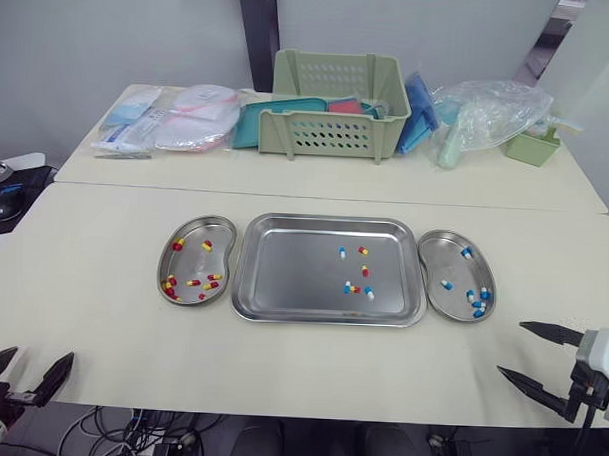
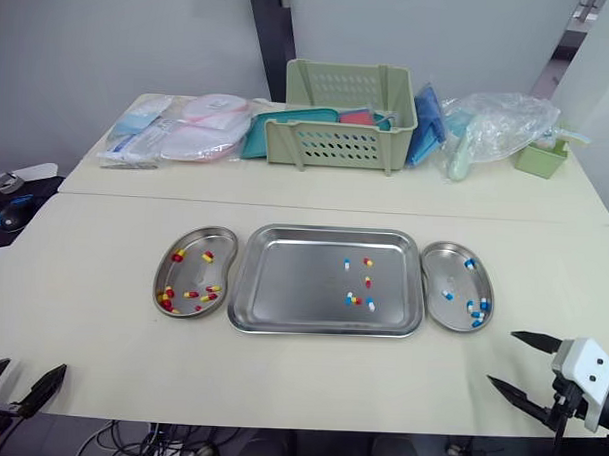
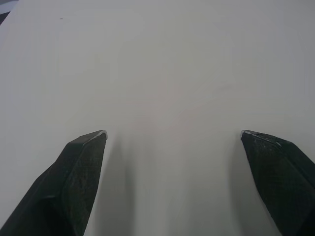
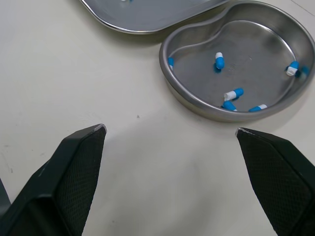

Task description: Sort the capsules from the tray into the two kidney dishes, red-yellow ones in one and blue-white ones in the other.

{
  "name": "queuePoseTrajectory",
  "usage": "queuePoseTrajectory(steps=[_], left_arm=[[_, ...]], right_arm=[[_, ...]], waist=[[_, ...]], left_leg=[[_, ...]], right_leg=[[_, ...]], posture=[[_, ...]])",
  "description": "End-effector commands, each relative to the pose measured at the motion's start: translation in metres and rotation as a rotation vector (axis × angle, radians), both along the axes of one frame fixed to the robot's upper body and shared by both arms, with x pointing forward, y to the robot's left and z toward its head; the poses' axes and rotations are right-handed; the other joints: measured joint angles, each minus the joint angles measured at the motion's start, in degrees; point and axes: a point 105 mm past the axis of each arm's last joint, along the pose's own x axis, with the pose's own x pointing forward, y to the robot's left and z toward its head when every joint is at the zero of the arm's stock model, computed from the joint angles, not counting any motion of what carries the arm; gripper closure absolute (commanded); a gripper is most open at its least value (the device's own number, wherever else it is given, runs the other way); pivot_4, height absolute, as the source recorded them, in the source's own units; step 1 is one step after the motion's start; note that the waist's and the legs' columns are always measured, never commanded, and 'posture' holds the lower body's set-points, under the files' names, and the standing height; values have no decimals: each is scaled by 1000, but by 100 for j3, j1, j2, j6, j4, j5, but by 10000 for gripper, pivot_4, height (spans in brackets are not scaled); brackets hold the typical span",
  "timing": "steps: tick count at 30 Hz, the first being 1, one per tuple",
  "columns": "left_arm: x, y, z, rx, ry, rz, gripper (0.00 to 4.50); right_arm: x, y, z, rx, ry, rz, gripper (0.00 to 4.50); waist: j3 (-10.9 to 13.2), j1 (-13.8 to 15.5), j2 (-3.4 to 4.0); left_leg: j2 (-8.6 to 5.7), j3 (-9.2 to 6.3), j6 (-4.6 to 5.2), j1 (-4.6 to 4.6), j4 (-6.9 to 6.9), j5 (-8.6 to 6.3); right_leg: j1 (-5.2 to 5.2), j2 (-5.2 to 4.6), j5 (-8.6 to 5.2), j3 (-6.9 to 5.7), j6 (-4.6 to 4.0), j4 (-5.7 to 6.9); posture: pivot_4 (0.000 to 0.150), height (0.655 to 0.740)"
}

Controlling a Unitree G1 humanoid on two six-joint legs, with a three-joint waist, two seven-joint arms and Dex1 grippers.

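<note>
A steel tray [image 1: 293,273] lies mid-table holding several capsules, red-yellow ones [image 1: 364,252] mixed with blue-white ones [image 1: 342,253]. The left kidney dish [image 1: 199,220] beside it holds several red-yellow capsules [image 1: 193,282]. The right kidney dish [image 1: 453,263] holds several blue-white capsules [image 1: 476,306]. My left gripper [image 1: 38,359] is open at the table's near left edge, over bare tabletop. My right gripper [image 1: 510,347] is open and empty near the front right edge, just short of the right dish [image 4: 256,54].
A second table behind carries a green basket [image 1: 336,104], white and blue packets [image 1: 173,118], a clear plastic bag [image 1: 494,115] and a small green box [image 1: 532,146]. Bare tabletop runs along the front, between the dishes and both grippers.
</note>
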Motion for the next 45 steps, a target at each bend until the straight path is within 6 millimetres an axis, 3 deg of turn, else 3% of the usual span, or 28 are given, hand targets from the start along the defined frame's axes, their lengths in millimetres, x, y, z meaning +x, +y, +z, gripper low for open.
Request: queuePoseTrajectory(steps=[1, 10, 23, 27, 37, 41, 45], left_arm=[[0, 6, 7, 32, -3, -1, 0], [4, -2, 6, 19, -5, -32, 0], [3, -11, 8, 16, -3, -72, 0], [8, -40, 14, -8, -5, -230, 0], [30, -167, 31, -91, -115, -786, 0], [37, -191, 32, -113, -165, -886, 0], [43, -203, 32, -128, -189, -925, 0]], right_arm=[[0, 5, 8, -11, -19, 28, 258], [-2, 6, 3, -34, -41, 42, 258], [-1, 35, 6, 14, -82, 112, 258], [-1, 35, 5, 15, -80, 110, 258], [-12, 19, -3, -7, -27, 65, 258], [-15, 14, -5, -16, -18, 47, 258], [-18, 12, -6, -20, -15, 39, 258]], waist=[[-1, 0, -1], [-2, 0, -3], [-4, 0, -6], [-8, 2, -13], [-14, 14, -9], [-17, 4, -4], [-18, 3, -2]], left_leg=[[0, 0, 0, 0, 0, 0], [0, 0, 0, 0, 0, 0], [1, -1, 0, 0, 1, 0], [1, 0, 0, -1, 1, 0], [1, 3, 0, -1, 4, 0], [1, 4, 0, 1, 3, 0], [0, 3, 0, 1, 4, 0]], right_leg=[[0, 0, 0, 0, 0, 0], [0, 0, 0, 0, 0, 0], [0, 0, 0, 0, 0, 1], [0, 0, 0, 0, 0, 1], [3, 0, 0, 1, 0, 0], [3, 2, 0, 2, 0, 1], [3, 2, 0, 2, 0, 1]], posture=[[1500, 7400], [1500, 7400], [1500, 7400], [1500, 7400], [1500, 7400], [1500, 7400], [1500, 7400]])
